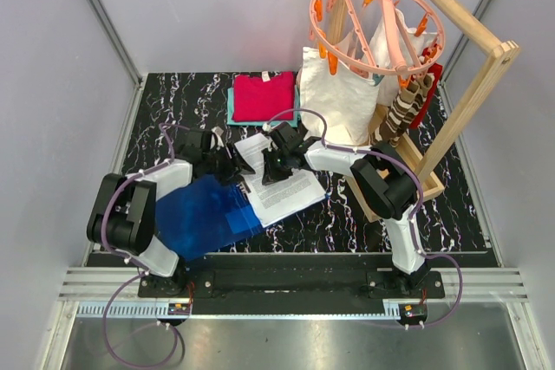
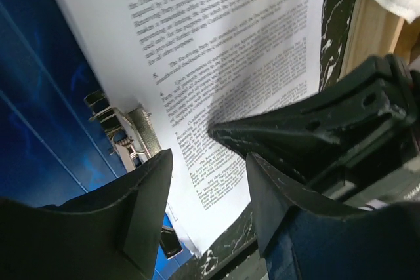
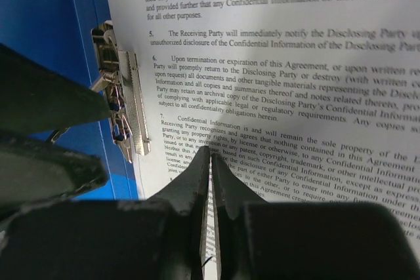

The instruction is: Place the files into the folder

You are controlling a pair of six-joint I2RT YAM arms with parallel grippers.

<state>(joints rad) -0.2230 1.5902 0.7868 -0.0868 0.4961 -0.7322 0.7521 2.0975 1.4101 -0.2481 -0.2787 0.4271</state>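
1. Files (image 3: 295, 63), white sheets of small black print, are nipped by the right gripper (image 3: 210, 157). Its two fingers are pressed together, and a sliver of printed paper shows between them.
2. In the left wrist view, that gripper's dark tip meets the top sheet, and a shadowed ridge runs up the paper from the tip.
3. The left gripper (image 2: 209, 157) hangs just beside it, low over the left edge of the sheets. Its fingers are spread apart and hold nothing.
4. A metal clip (image 2: 128, 136) sits next to the left gripper, along the left edge of the sheets, fixed on the blue folder (image 2: 39, 96).
5. From above, the folder lies flat on the black marbled table (image 1: 347, 223) under the left arm. The files lie on its right half, and its blue shows at their right corner.
6. Behind the files, near the back of the table, lies a folded stack of red and teal clothes (image 1: 260, 95).
7. A white cloth bag (image 1: 334, 101) stands to the right of the clothes.
8. A wooden rack (image 1: 468, 93) stands at the right side, with a pink peg hanger (image 1: 373, 15) hanging from it above the bag.
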